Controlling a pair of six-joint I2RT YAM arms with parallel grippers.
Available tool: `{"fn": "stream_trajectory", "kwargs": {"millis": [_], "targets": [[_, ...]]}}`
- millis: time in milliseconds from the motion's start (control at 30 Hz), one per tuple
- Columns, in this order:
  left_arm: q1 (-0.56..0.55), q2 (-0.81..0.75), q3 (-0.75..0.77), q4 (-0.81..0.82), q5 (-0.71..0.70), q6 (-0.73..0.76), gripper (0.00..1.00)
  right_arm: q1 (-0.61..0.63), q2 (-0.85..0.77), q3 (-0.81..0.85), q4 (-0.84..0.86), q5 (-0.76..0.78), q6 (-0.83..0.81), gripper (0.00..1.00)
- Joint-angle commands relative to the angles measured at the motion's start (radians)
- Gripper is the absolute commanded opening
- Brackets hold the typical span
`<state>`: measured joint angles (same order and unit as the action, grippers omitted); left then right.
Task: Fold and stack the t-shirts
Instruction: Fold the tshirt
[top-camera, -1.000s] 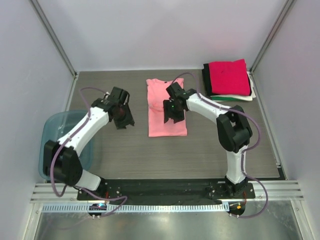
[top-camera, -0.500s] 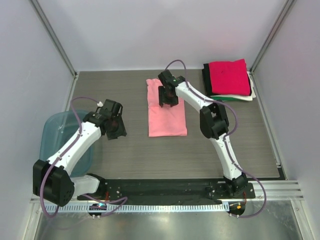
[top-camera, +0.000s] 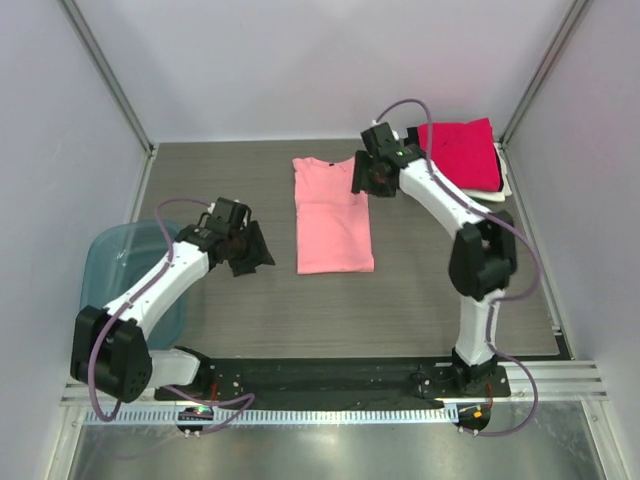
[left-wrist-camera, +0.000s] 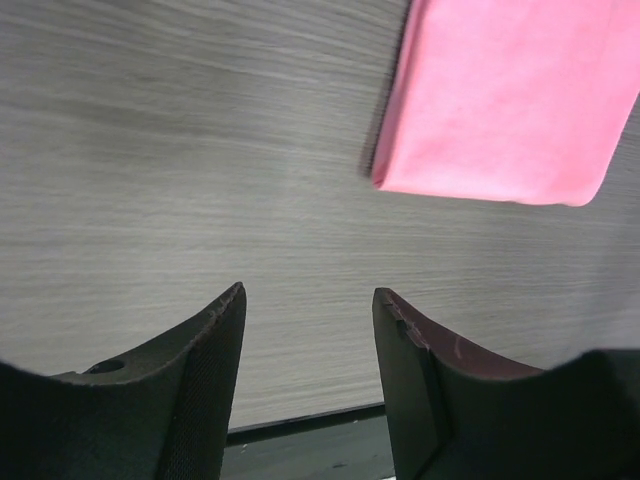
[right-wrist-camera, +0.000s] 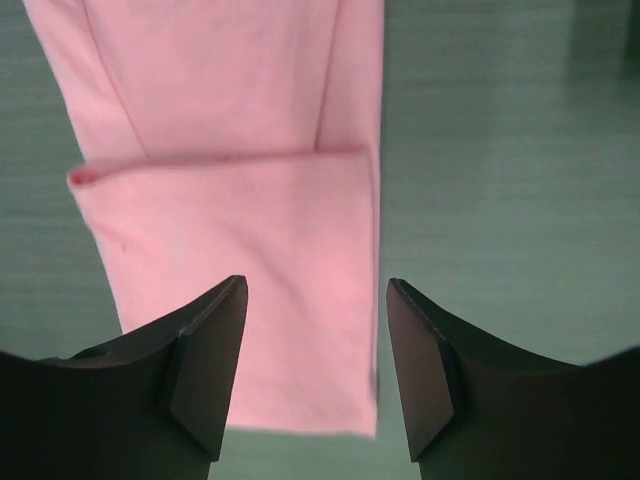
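Jaws of left gripper (left-wrist-camera: 309, 292) are held apart, empty; pink shirt (left-wrist-camera: 500, 100) lies ahead-right of them, partly folded. Right gripper (right-wrist-camera: 316, 283) is spread over it, nothing clamped. Final fold and transfer to shirt pile (top-camera: 458, 155) are judged outstanding.

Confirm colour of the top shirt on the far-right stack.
The top shirt is bright magenta-red; it shows best in the top external view.
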<state>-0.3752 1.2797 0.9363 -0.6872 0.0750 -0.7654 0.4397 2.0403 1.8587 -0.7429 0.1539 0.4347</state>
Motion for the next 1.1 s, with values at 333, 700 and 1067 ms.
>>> {"fn": "stream_trajectory", "kwargs": {"millis": [333,700,1067], "targets": [[-0.044,0.262,-0.014,0.365,0.163,-0.136,0.57,-0.03,-0.473,-0.909,0.411,-0.428,0.176,0.63],[-0.065,0.336,-0.059,0.437,0.144,-0.175,0.55,-0.099,-0.397,-1.015,0.573,-0.491,0.205,0.59],[-0.08,0.392,-0.077,0.489,0.137,-0.206,0.5,-0.117,-0.359,-1.07,0.625,-0.508,0.203,0.23]]}}
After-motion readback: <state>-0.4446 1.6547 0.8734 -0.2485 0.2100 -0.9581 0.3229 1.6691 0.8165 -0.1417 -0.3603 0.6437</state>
